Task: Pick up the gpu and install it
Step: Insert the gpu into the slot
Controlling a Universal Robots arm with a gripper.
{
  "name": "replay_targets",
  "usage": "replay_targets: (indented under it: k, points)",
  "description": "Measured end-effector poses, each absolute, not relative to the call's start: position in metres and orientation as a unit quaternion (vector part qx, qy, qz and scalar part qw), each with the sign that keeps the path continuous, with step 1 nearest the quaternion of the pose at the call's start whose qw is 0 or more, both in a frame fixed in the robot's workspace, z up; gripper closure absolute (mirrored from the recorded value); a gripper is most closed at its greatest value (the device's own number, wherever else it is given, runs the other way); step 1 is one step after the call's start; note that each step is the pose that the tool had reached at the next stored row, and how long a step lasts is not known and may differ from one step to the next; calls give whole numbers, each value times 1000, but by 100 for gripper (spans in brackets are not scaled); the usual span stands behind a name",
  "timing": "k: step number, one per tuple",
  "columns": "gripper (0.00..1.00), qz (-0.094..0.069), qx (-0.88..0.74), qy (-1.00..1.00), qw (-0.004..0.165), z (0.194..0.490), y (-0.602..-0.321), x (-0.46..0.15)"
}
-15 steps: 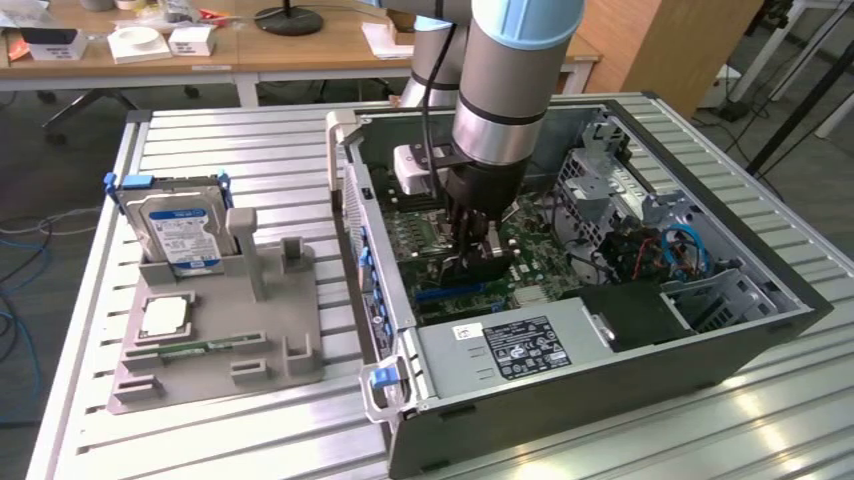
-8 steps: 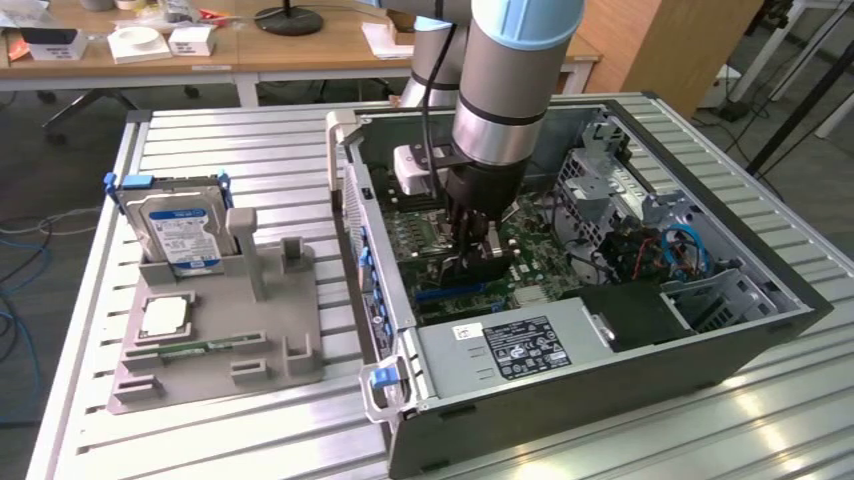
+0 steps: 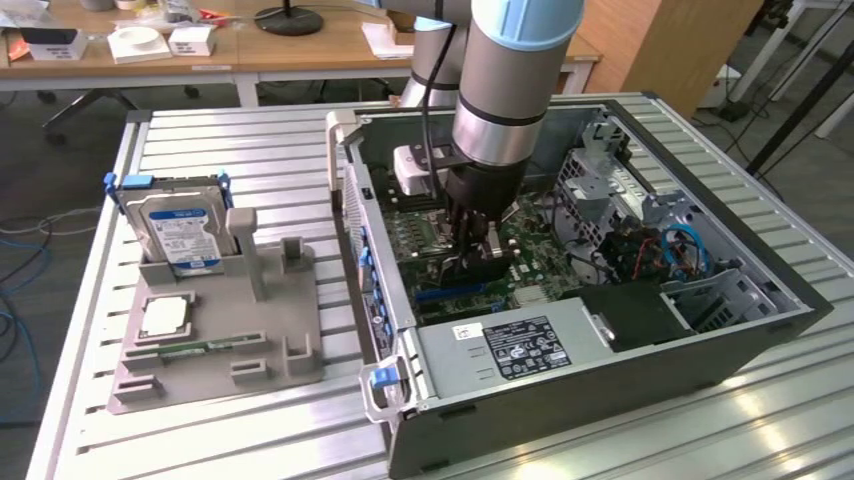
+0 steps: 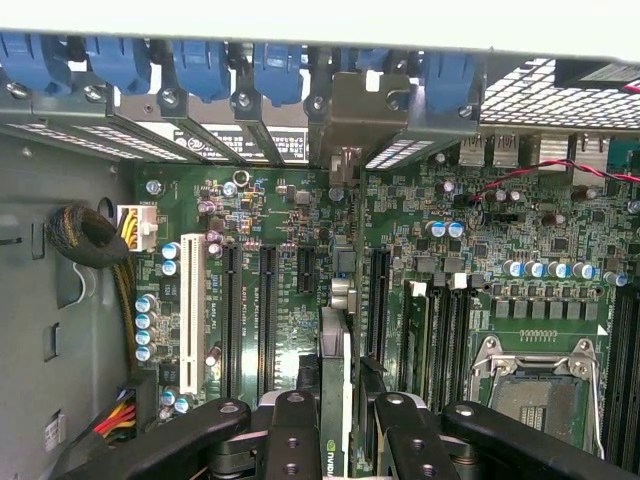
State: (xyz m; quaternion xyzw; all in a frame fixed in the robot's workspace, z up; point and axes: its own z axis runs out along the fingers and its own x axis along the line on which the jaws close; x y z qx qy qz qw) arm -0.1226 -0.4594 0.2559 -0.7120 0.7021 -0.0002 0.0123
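Observation:
Inside the open computer case (image 3: 747,330), my gripper (image 3: 481,238) reaches down over the motherboard (image 4: 270,260). It is shut on the gpu (image 4: 338,350), which the wrist view shows edge-on between the black fingers (image 4: 290,425), a logo on its top edge. The card stands on edge among the long black expansion slots (image 4: 378,300). Its silver bracket (image 4: 350,120) meets the row of rear slot openings under the blue clips (image 4: 275,65). In the exterior view the gpu (image 3: 470,272) is a dark shape under the fingers. Whether it sits in a slot I cannot tell.
A hard drive (image 3: 180,225), a processor chip (image 3: 163,315) and a memory stick (image 3: 200,347) rest in a grey holder (image 3: 287,350) at the exterior view's left. In the case are the power supply (image 3: 521,345), blue cables (image 3: 681,245), a processor socket (image 4: 545,385) and a cable bundle (image 4: 90,240).

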Motion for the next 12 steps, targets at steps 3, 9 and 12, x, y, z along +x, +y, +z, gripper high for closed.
replay_targets:
  k: [3, 9, 12]
  points:
    - [74, 0, -712, 702, 12, 256, -459, -123]
    - [74, 0, -711, 703, 12, 256, -459, -123]
    - [74, 0, -711, 703, 12, 256, -459, -123]
